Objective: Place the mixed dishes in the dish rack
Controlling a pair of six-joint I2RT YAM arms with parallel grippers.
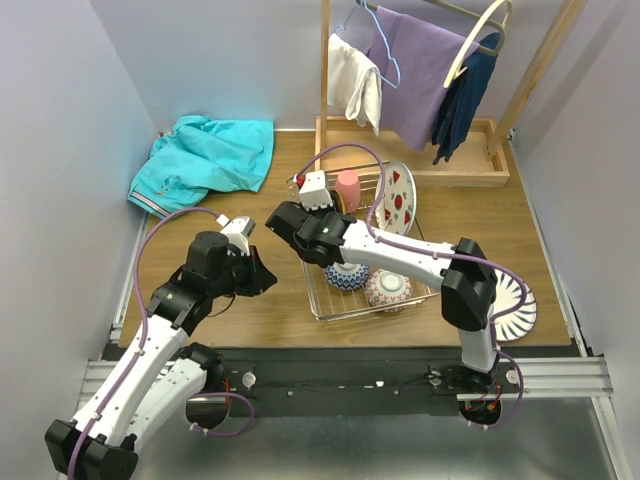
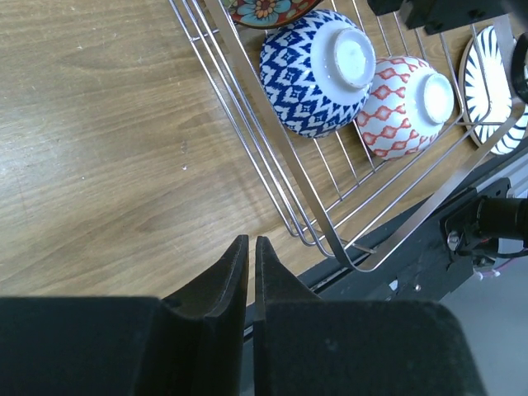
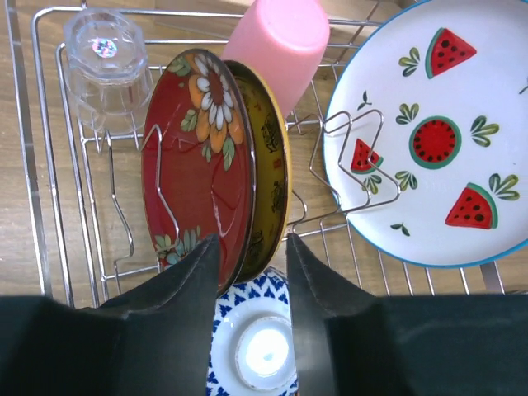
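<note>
The silver wire dish rack stands mid-table. In the right wrist view it holds a clear glass, a pink cup, a red plate and a yellow plate standing on edge together, and a white fruit plate. A blue-patterned bowl and a pink-patterned bowl lie upside down at the rack's near side. My right gripper is open, and its fingers straddle the lower rims of the red and yellow plates. My left gripper is shut and empty over the table, left of the rack's near corner.
A dark-striped plate lies on the table right of the rack, by the right arm. A turquoise garment lies at the back left. A wooden clothes rack with hanging clothes stands behind the dish rack.
</note>
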